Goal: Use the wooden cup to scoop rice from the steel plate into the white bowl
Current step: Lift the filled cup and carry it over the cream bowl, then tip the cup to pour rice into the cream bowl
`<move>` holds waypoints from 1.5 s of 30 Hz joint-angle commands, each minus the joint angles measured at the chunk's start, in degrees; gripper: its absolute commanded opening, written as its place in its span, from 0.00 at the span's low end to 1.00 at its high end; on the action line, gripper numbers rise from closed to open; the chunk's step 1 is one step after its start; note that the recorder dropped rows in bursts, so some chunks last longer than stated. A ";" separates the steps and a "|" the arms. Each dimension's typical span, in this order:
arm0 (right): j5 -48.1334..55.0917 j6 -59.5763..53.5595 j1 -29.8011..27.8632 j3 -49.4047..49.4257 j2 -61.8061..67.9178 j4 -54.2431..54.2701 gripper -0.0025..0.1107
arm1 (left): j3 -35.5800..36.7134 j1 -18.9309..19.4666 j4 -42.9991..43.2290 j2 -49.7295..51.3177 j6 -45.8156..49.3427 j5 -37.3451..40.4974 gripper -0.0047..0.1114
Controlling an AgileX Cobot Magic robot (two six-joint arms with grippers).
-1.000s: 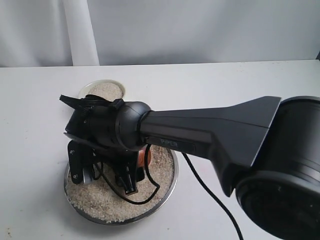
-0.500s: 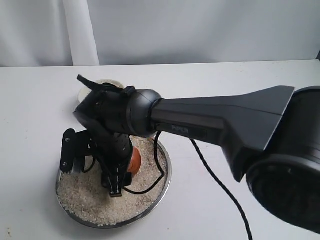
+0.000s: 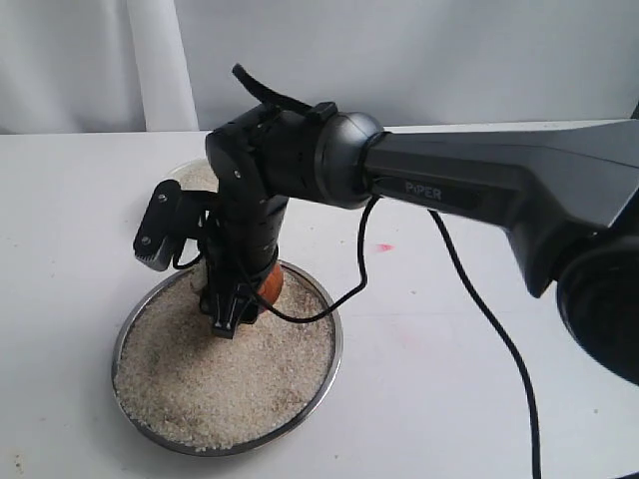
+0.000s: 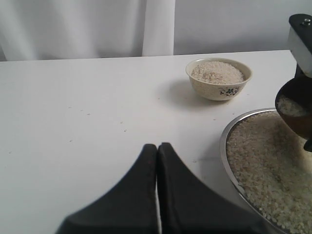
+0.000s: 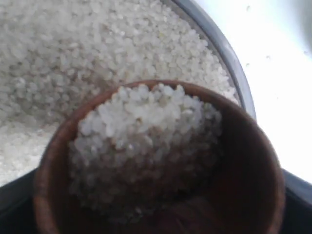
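Risen off the rice (image 3: pixel 215 374), right pincer (image 3: pixel 248 299) clasps wooden cup (image 3: pixel 270 284) between its jaws

Bare lab-style test bench: white tabletop (image 3: pixel 419 399), plain white curtain backdrop (image 4: pixel 73 24).

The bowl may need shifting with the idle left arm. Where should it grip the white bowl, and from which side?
Probably the rim of the bowl, from straight above, on the side facing away from the plate. It stands upright and is heaped with rice, so a level pinch avoids spilling.
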 commanded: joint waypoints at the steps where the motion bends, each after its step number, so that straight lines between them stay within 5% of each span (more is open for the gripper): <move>1: -1.90 -0.16 -1.59 0.28 -1.09 2.74 0.02 | 0.09 -0.35 0.03 -0.14 -0.14 -0.81 0.04; 14: -11.90 -1.64 -2.23 -0.07 -1.09 5.97 0.02 | 0.09 -0.35 0.03 -0.14 -0.02 -0.81 0.04; 23: -12.26 -0.38 -2.23 -10.33 -0.98 4.46 0.02 | 0.09 -0.35 0.03 -0.14 -0.11 -0.81 0.04; 34: -11.69 17.37 -2.51 -18.71 -0.98 -25.97 0.02 | 0.09 -0.35 0.03 -0.14 0.02 -0.81 0.04; 45: -14.57 20.18 -3.64 -18.71 4.25 -33.08 0.02 | 0.09 -0.35 0.03 -0.14 -0.11 -0.81 0.04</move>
